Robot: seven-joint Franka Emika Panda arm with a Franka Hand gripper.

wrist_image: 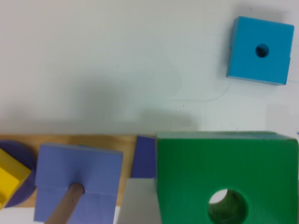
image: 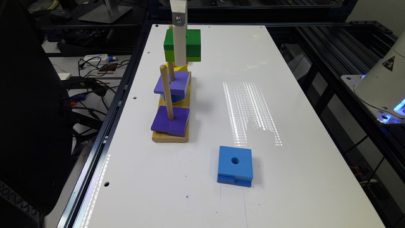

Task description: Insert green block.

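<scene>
- The end effector (image: 179,47) is closed on the green block (image: 186,44) and holds it in the air above the near end of the wooden peg base (image: 170,136), which lies near the bench's (image: 284,190) edge at the exterior view's left.
- The wrist view looks down through the block's round centre hole (wrist_image: 227,205); what lies beneath the hole is too dim to say that a peg tip is centred there.
- The step in hand appears to be lining the hole up over a peg. Do this before lowering: move sideways only until a peg tip sits in the middle of the hole.
- Keep the block level. Tilted, the hole's rim would likely catch on the peg tip.
- Go down slowly and straight, and release only once the block has slid down the peg.
- Two purple square blocks (image: 171,120) (image: 172,83) already sit on pegs, and the tall near peg (image: 166,93) stands close by, so stay clear of it.
- The blue block (image: 235,165) lies well apart, toward the near edge, and needs no attention.
</scene>
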